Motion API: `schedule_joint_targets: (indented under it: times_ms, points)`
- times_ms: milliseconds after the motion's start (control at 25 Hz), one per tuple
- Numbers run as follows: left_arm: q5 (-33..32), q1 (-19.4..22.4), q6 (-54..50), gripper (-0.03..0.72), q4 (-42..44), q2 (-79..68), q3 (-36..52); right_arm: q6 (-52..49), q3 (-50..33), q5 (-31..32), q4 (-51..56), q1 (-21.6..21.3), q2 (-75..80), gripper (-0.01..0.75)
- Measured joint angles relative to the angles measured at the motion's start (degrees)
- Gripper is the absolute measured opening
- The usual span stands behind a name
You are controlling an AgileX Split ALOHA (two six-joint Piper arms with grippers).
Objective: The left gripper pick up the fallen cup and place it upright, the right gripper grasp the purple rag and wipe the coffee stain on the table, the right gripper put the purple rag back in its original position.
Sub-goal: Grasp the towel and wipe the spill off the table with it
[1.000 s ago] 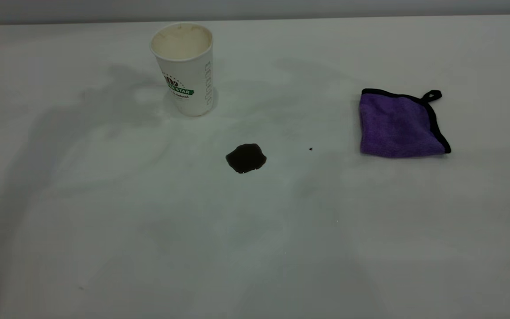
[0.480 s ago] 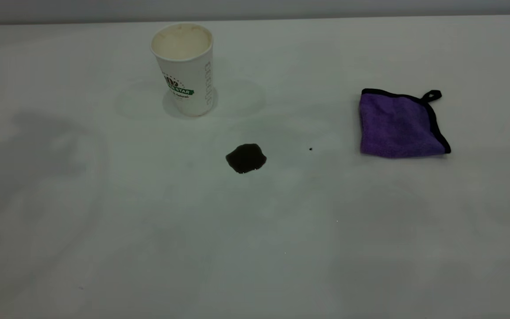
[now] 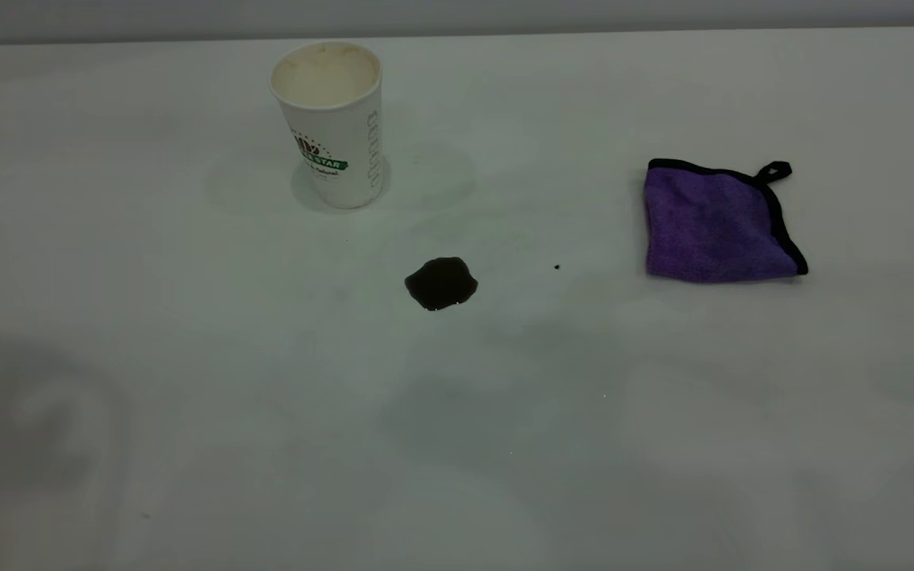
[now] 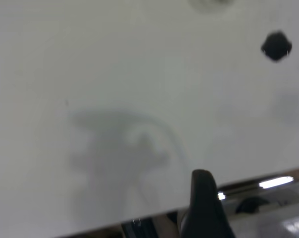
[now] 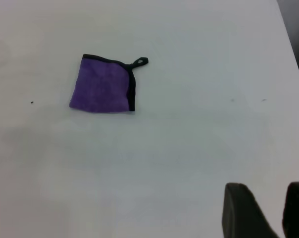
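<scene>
The cup [image 3: 332, 119] stands upright at the table's far left, mouth up, with nothing holding it. The coffee stain [image 3: 441, 283] lies in the middle of the table [image 3: 187, 396] and also shows in the left wrist view [image 4: 276, 45]. The purple rag [image 3: 717, 224] lies flat at the right and shows in the right wrist view [image 5: 104, 85]. Neither gripper is in the exterior view. One black finger [image 4: 204, 198] of my left gripper hangs high over the table's edge, far from the cup, with the other out of frame. My right gripper [image 5: 268, 191] is part open and empty, well away from the rag.
A tiny black speck [image 3: 557, 267] lies between the stain and the rag. The table's edge [image 4: 248, 178] runs close under my left gripper, with rig parts beyond it. A dark edge of the table shows in the right wrist view [image 5: 295, 44].
The arm shadow on the table's left has slid from near the cup to the near left corner. The cup, stain and rag have not moved.
</scene>
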State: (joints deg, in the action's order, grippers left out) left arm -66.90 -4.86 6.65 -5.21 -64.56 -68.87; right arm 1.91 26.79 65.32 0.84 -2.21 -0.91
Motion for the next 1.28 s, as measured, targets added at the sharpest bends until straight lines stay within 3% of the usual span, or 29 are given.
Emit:
schedule_joint_targets:
  times_ms: [520,720,920,1280]
  points:
    - [0.0,0.07,-0.02,0.573,-0.21,23.13,26.97,0.0,0.0,0.0,0.0,0.0,0.0,0.241]
    - [1.12,4.0,-0.02,0.573,-0.21,36.32,35.97,0.0,0.0,0.0,0.0,0.0,0.0,0.241]
    - [1.77,7.6,-0.02,0.573,-0.16,47.97,39.78,0.0,0.0,0.0,0.0,0.0,0.0,0.241]
    - [2.29,7.98,-0.87,0.573,1.58,62.7,40.6,0.0,0.0,0.0,0.0,0.0,0.0,0.241]
